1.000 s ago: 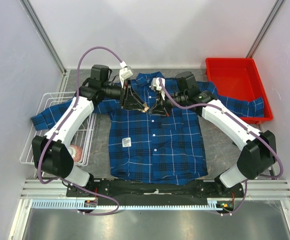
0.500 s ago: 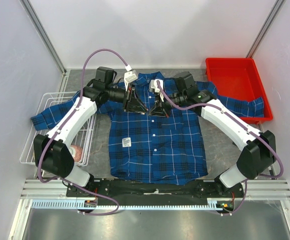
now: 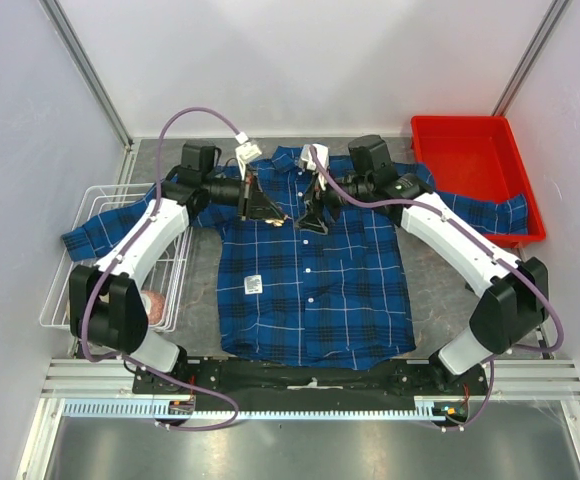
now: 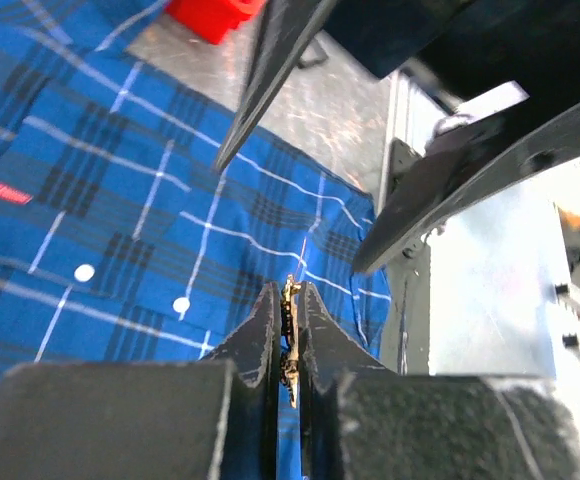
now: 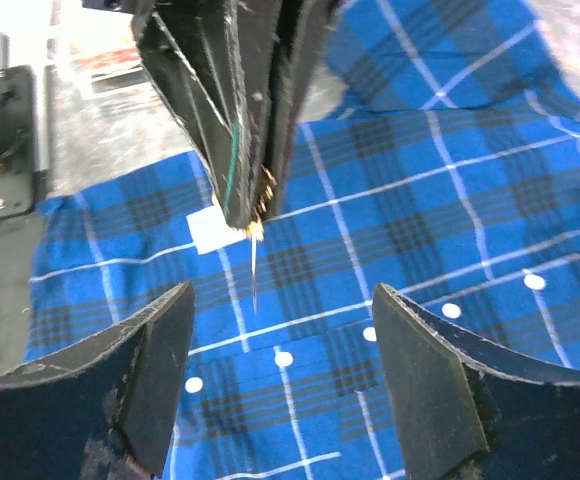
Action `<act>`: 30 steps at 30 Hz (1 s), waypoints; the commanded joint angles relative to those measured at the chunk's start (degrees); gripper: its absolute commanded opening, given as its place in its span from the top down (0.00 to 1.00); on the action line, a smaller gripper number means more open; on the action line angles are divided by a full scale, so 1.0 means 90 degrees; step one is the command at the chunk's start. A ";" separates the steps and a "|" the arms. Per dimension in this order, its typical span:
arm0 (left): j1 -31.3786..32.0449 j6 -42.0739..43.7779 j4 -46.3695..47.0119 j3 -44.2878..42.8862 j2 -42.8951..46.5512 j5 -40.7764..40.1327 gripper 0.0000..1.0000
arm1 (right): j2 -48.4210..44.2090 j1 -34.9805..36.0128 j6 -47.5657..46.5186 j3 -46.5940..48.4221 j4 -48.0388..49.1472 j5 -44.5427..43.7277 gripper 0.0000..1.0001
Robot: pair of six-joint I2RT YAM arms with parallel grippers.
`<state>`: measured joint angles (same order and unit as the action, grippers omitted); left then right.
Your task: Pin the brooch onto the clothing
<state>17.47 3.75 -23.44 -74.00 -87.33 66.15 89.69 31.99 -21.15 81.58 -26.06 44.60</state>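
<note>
The clothing, a blue-and-black plaid shirt, lies flat with its collar at the far end. Both grippers hover over its chest below the collar. My left gripper is shut on the brooch, a small gold piece standing on edge between the pads. In the right wrist view the brooch peeks from the left gripper's tips, its thin pin pointing down over the shirt. My right gripper stands open beside it, with only shirt between its fingers.
A red tray stands at the back right with a sleeve draped over its edge. A white wire basket at the left holds a pinkish object. The shirt carries a white square label and a small red tag.
My left gripper has closed on the brooch. My right gripper has opened, let it go and drawn back a little. My left gripper has shifted slightly to the left.
</note>
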 commanded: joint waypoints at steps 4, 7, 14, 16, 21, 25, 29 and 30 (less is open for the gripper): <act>-0.0974 -0.2145 0.2204 0.0624 -0.0354 -0.0708 0.98 | 0.0531 -0.0195 0.0689 0.0535 0.0621 -0.1701 0.09; -0.1131 -0.2320 0.2399 0.0546 -0.0764 -0.1343 0.98 | 0.1078 -0.0204 0.0855 0.0808 0.0621 -0.2005 0.10; -0.1395 -0.2477 0.2546 0.0166 -0.1790 -0.1978 0.98 | 0.2621 -0.0156 0.1090 0.1666 0.0455 -0.2337 0.13; -0.1434 -0.2458 0.2507 -0.0010 -0.2005 -0.1960 0.98 | 0.2982 -0.0146 0.1022 0.1765 0.0464 -0.2377 0.13; -0.1434 -0.2399 0.2478 -0.0206 -0.2630 -0.2135 0.98 | 0.3617 -0.0156 0.0827 0.2010 0.0435 -0.2562 0.14; -0.1444 -0.2262 0.2264 -0.0235 -0.2913 -0.2339 0.98 | 0.3872 -0.0156 0.0505 0.2000 0.0192 -0.2641 0.14; -0.1453 -0.2369 0.2194 -0.0177 -0.3109 -0.2340 0.98 | 0.3921 -0.0166 0.0163 0.1660 -0.0062 -0.2758 0.15; -0.1453 -0.2418 0.2204 -0.0109 -0.3129 -0.2331 0.98 | 0.3902 -0.0166 0.0104 0.1590 -0.0131 -0.2768 0.15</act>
<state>4.62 -16.49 -4.23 -73.89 -114.32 45.82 124.73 30.26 -16.25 96.75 -24.75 21.02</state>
